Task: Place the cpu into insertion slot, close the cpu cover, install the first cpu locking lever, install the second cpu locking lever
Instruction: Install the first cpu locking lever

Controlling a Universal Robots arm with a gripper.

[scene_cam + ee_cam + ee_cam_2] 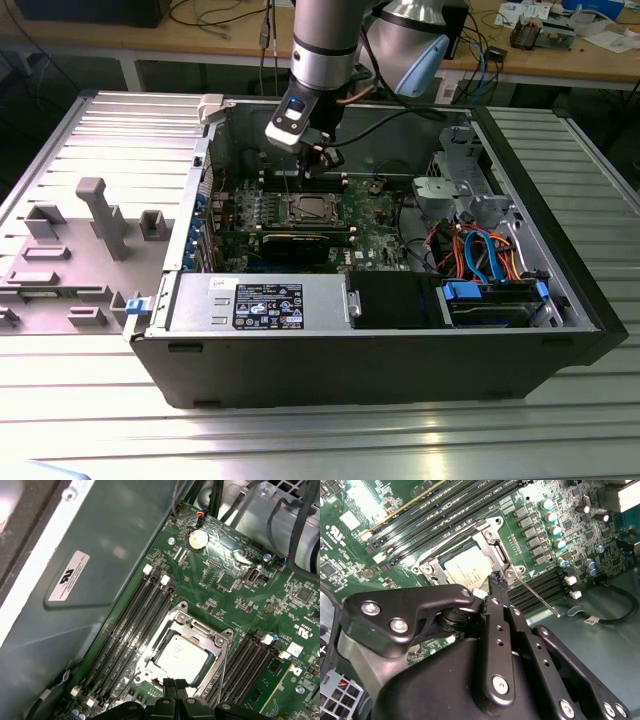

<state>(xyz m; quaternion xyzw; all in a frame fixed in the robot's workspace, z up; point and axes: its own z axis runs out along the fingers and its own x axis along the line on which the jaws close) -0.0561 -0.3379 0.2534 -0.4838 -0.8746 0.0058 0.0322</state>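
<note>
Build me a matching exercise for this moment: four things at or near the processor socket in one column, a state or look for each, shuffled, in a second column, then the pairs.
1 cpu
2 cpu cover
3 gripper
4 coin battery

A round silvery disc
B lowered, framing the chip
C fingers together by the chip's edge
D lying flat, grey top up

Pairs: 1-D, 2-B, 3-C, 4-A.

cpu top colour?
The cpu top is silvery-grey; the first wrist view shows it best.
</note>
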